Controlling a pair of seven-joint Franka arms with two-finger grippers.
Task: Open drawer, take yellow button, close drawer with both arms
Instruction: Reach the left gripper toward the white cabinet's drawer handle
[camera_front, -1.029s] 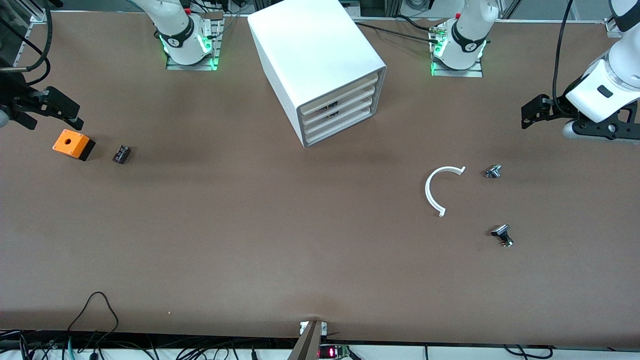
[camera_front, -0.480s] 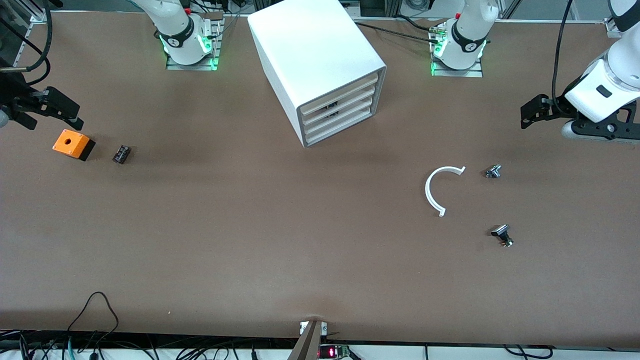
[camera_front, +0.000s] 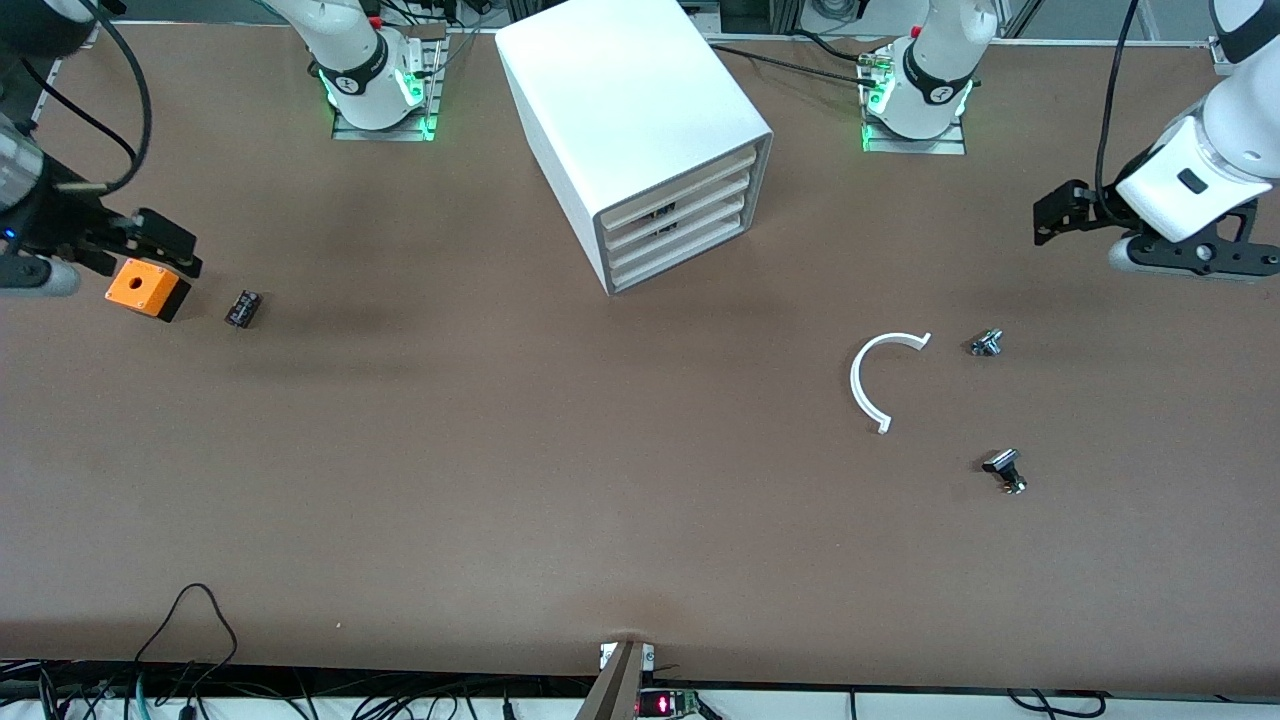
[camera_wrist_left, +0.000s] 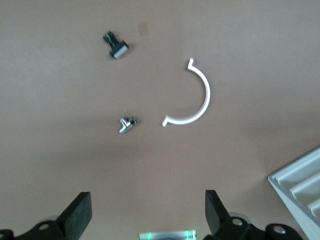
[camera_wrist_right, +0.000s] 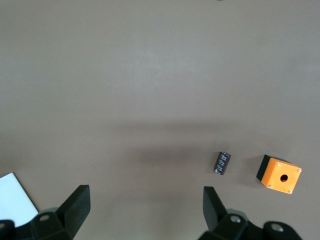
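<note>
Only the front view showed the whole cabinet (camera_front: 640, 130), its top drawer (camera_front: 680, 188) pushed in (no button visible anywhere). The left gripper (camera_wrist_left: 146, 215) hung with fingers spread over bare table near the white arc (camera_wrist_left: 192, 97); the right gripper (camera_wrist_right: 144, 212), equally spread, hovered by the orange box (camera_wrist_right: 280, 173).

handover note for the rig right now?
Left tool: open, empty, in the air at the left arm's end of the table.
Right tool: open, empty, above the orange box.
Cabinet: top drawer shut, like the rest.
Button: not in view.
Done: nothing.
Left: open drawer, take button, close drawer.
</note>
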